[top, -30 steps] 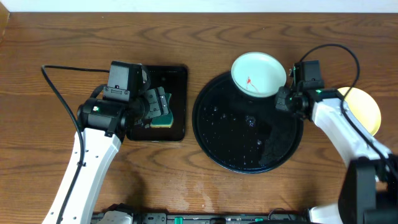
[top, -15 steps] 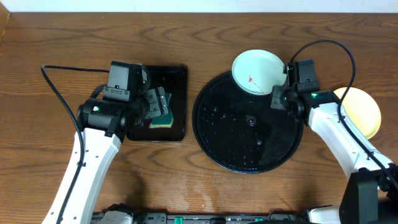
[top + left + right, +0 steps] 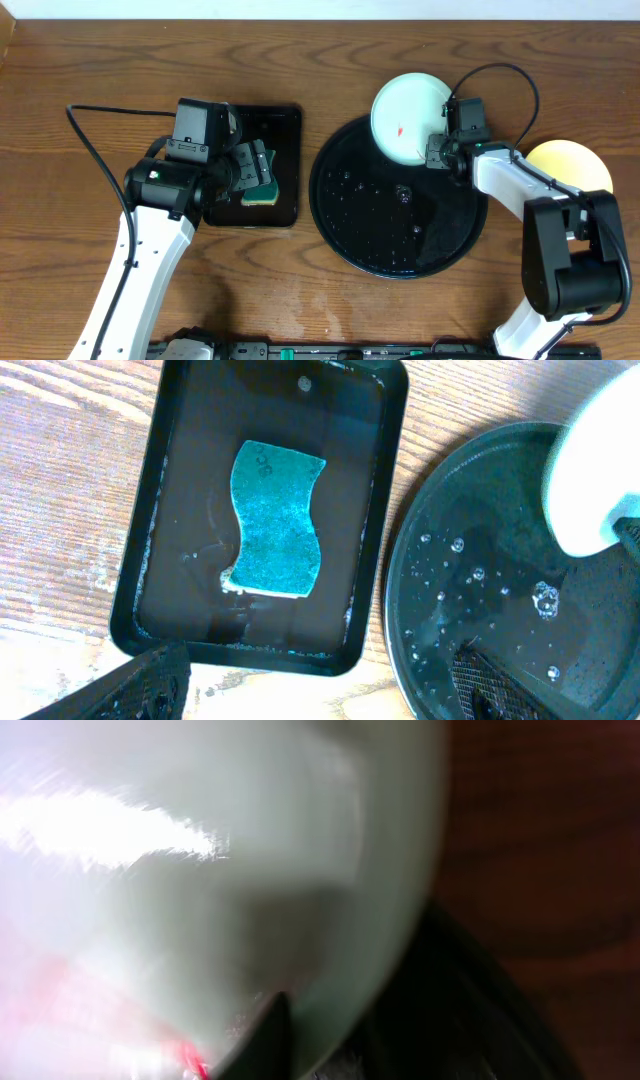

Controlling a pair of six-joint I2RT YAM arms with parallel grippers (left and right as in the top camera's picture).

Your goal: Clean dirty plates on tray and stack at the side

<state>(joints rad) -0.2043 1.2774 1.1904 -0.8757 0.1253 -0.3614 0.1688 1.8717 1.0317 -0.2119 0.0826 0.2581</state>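
Observation:
A pale mint-blue plate with a small red smear rests tilted on the far rim of the round black tray. My right gripper is shut on the plate's right rim. In the right wrist view one finger lies inside the plate; the other finger is hidden beneath it. A pale yellow plate lies on the table right of the tray. No second mint plate shows. My left gripper is open and empty above the rectangular tray; its fingers are spread wide.
A small rectangular black tray at the left holds a teal sponge, also seen in the left wrist view. The round tray is wet with droplets. The right arm's cable loops above the right gripper.
My right gripper moved left along the mint plate's rim, and the plate stayed in about the same place. The left arm has not moved.

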